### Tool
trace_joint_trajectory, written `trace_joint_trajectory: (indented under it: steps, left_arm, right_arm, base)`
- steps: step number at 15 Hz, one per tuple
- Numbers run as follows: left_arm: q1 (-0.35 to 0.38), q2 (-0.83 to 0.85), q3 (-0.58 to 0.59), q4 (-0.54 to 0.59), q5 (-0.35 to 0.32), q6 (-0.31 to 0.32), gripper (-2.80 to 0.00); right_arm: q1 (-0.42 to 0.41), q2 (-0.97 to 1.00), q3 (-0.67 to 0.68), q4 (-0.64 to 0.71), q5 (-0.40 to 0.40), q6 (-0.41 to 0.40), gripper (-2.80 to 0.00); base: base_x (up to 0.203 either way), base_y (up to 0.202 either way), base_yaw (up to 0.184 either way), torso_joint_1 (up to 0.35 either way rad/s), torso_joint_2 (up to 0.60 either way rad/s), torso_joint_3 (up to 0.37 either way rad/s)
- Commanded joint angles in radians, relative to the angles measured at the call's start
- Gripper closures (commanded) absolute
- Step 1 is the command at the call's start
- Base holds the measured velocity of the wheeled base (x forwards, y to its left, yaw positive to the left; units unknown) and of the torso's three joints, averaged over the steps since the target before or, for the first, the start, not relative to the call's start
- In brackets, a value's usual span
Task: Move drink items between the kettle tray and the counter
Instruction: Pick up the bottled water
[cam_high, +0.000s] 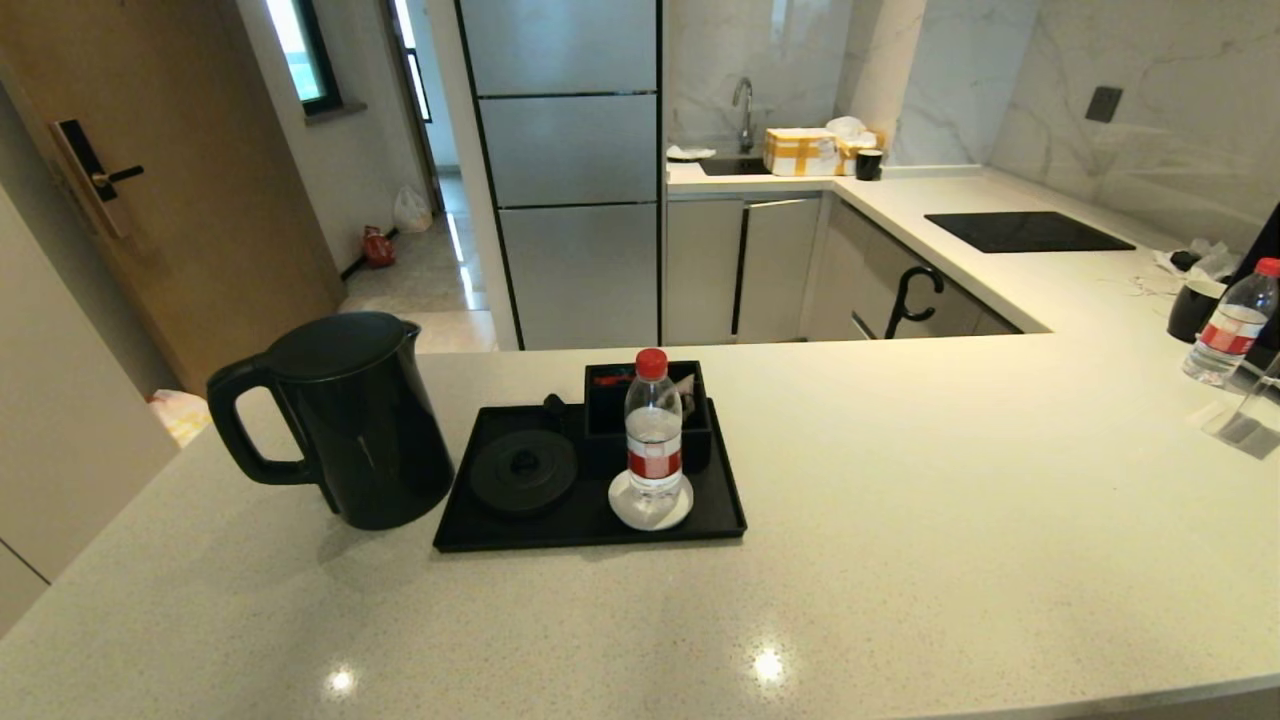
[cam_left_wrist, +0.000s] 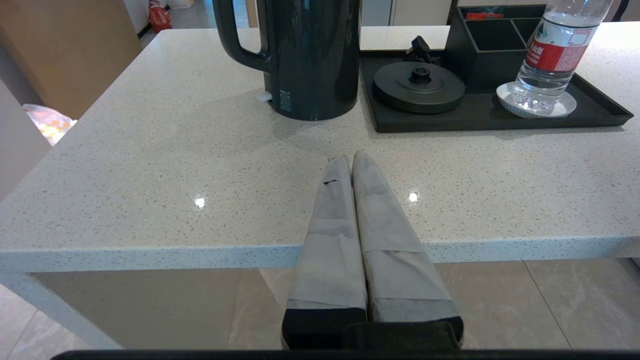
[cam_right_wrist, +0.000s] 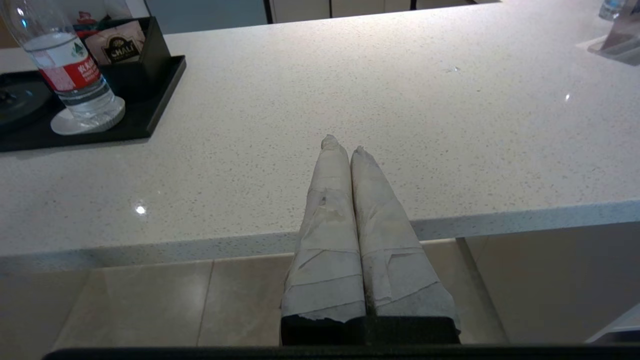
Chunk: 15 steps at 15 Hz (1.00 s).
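Observation:
The black kettle (cam_high: 345, 420) (cam_left_wrist: 305, 55) stands on the counter (cam_high: 900, 500) just left of the black tray (cam_high: 590, 525) (cam_left_wrist: 500, 117), handle pointing left. On the tray, the round kettle base (cam_high: 523, 470) (cam_left_wrist: 419, 89) is bare. A water bottle (cam_high: 653, 435) (cam_left_wrist: 552, 55) (cam_right_wrist: 67, 75) with a red cap stands on the white coaster (cam_high: 650, 505) (cam_right_wrist: 85, 122), in front of the compartment box (cam_high: 645, 400). My left gripper (cam_left_wrist: 351, 157) is shut and empty near the counter's front edge, short of the kettle. My right gripper (cam_right_wrist: 344, 145) is shut and empty, right of the tray. Neither shows in the head view.
A second water bottle (cam_high: 1232, 325) and a black mug (cam_high: 1195, 310) stand at the far right, with a clear stand (cam_high: 1245, 415) (cam_right_wrist: 617, 42) beside them. The black cooktop (cam_high: 1025, 232) lies on the back counter. The compartment box holds tea sachets (cam_right_wrist: 116, 47).

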<state>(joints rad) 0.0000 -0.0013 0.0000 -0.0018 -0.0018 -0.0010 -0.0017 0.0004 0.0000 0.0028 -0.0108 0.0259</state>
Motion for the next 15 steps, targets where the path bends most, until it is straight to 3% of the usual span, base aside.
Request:
trace_joint_trajectory:
  steps: [1, 5, 7, 9, 12, 13, 15]
  left_arm:
    - [0.0, 0.0, 0.0, -0.001, 0.0, 0.0, 0.0]
    - [0.0, 0.0, 0.0, 0.0, 0.0, 0.0, 0.0]
    - [0.0, 0.0, 0.0, -0.001, 0.0, 0.0, 0.0]
    - [0.0, 0.0, 0.0, 0.0, 0.0, 0.0, 0.0]
    - [0.0, 0.0, 0.0, 0.0, 0.0, 0.0, 0.0]
    - [0.0, 0.0, 0.0, -0.001, 0.0, 0.0, 0.0]
    - [0.0, 0.0, 0.0, 0.0, 0.0, 0.0, 0.0]
  right_arm:
    - [0.0, 0.0, 0.0, 0.0, 0.0, -0.013, 0.0]
    - [0.0, 0.001, -0.014, 0.017, -0.005, -0.014, 0.0]
    - [0.0, 0.066, -0.143, 0.078, -0.002, 0.016, 0.0]
    - [0.001, 0.196, -0.347, 0.166, 0.03, 0.136, 0.0]
    - [0.0, 0.423, -0.656, 0.446, 0.126, 0.314, 0.0]
    - [0.0, 0.505, -0.729, 0.582, 0.163, 0.349, 0.0]
    - [0.0, 0.668, -0.8, 0.721, 0.283, 0.389, 0.0]
  base:
    - [0.0, 0.0, 0.0, 0.0, 0.0, 0.0]
    - [0.0, 0.0, 0.0, 0.0, 0.0, 0.0]
    - [0.0, 0.0, 0.0, 0.0, 0.0, 0.0]
    - [0.0, 0.0, 0.0, 0.0, 0.0, 0.0]
    - [0.0, 0.0, 0.0, 0.0, 0.0, 0.0]
    - [0.0, 0.0, 0.0, 0.0, 0.0, 0.0]
    - [0.0, 0.0, 0.0, 0.0, 0.0, 0.0]
